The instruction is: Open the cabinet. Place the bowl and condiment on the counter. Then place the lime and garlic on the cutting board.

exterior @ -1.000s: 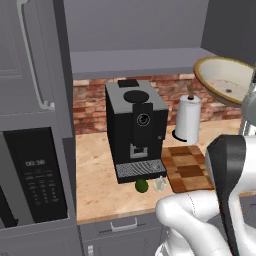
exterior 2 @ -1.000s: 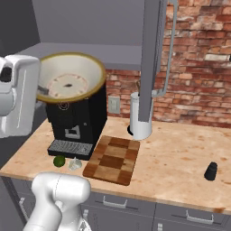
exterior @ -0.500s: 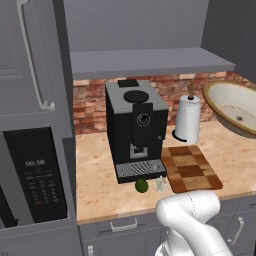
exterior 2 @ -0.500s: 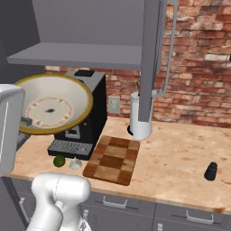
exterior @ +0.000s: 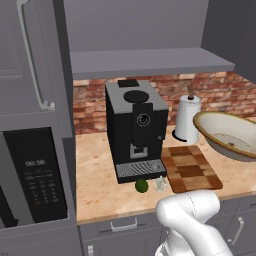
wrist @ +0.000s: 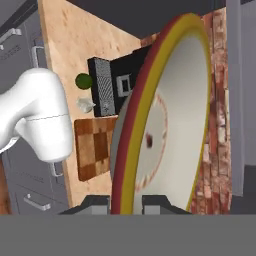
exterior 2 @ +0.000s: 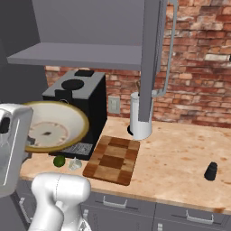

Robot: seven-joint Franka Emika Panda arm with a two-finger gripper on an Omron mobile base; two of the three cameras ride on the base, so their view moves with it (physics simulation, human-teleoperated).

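Observation:
My gripper (wrist: 127, 202) is shut on the rim of the cream bowl (wrist: 170, 115) with the tan-brown rim. The bowl (exterior: 227, 135) hangs tilted in the air above the counter (exterior: 95, 175), below the open cabinet's shelf (exterior: 150, 62). The bowl (exterior 2: 52, 128) sits in front of the coffee machine in the right base view. The checkered cutting board (exterior: 192, 167) lies bare on the counter. Just left of it sit the lime (exterior: 142, 185) and the garlic (exterior: 159, 184). The black condiment bottle (exterior 2: 210, 171) stands on the counter (exterior 2: 180, 153) at the far right.
A black coffee machine (exterior: 135, 130) stands behind the lime and garlic. A white paper-towel roll (exterior: 187, 117) stands behind the board. The cabinet's open right door (exterior 2: 151, 58) hangs edge-on over the counter. A microwave (exterior: 35, 175) is at the left.
The bowl, held in my gripper, has come down from shelf height toward the counter. Nothing on the counter has moved.

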